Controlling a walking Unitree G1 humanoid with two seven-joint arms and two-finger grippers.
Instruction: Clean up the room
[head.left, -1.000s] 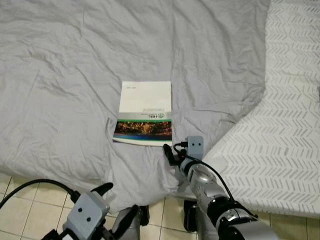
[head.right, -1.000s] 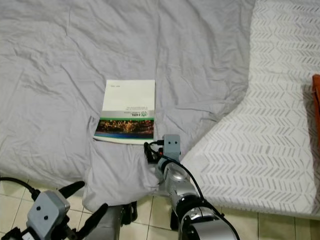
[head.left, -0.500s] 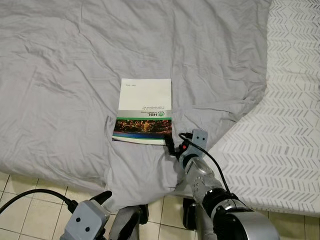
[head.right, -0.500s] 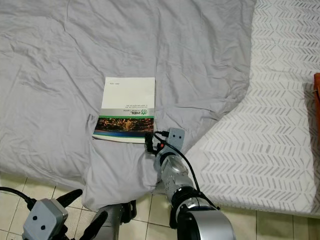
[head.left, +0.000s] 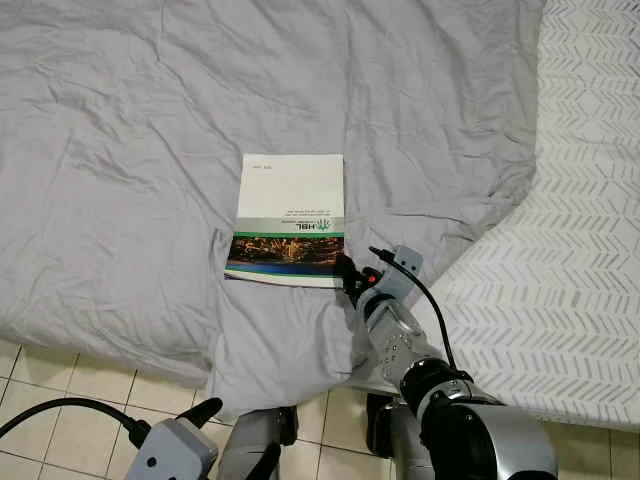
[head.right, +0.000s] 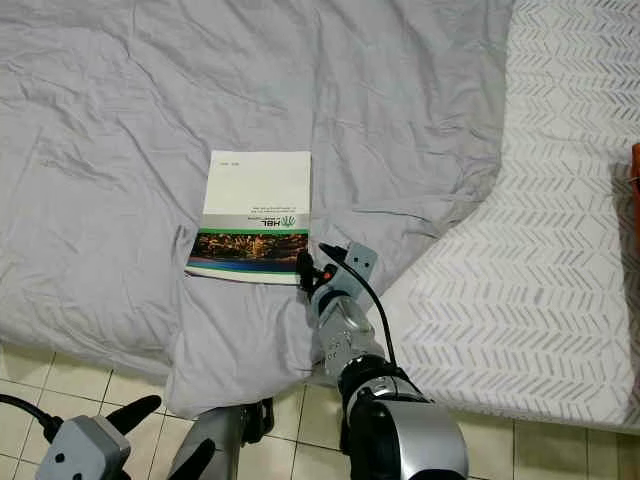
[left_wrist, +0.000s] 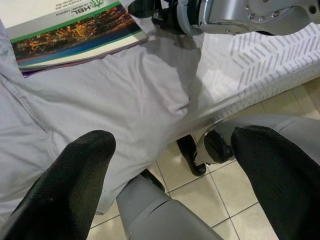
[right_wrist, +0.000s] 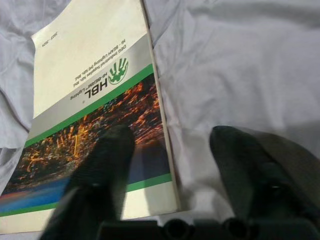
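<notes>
Booklet (head.left: 290, 218) is one item here, but the largest thing in the head views is the bed, so start there: a rumpled grey duvet (head.left: 150, 130) covers the left and centre of the frame, and its edge is folded back along a diagonal on the right, baring a white sheet with a grey chevron print (head.left: 580, 250). A flap of the duvet hangs over the bed's near edge toward the beige tiled floor (head.left: 60, 390) in the lower left. The booklet lies flat on the duvet near the frame's centre, white above a green stripe and a dark city-lights photograph, its print upside down to the camera; it sits close to the bed's near edge, likely simply left there, which puts it within easy reach. The right gripper (head.left: 347, 270) has its tip at the booklet's lower right corner; in the right wrist view its two black fingers (right_wrist: 102, 170) are spread wide, one over the cover's photograph and the other over bare duvet, straddling the booklet's long edge. That stance suggests it is lined up to pinch the cover at this edge and lift it clear. The left gripper (left_wrist: 170, 170) hangs low in front of the bed over the tiles, its fingers also wide apart and holding nothing.
</notes>
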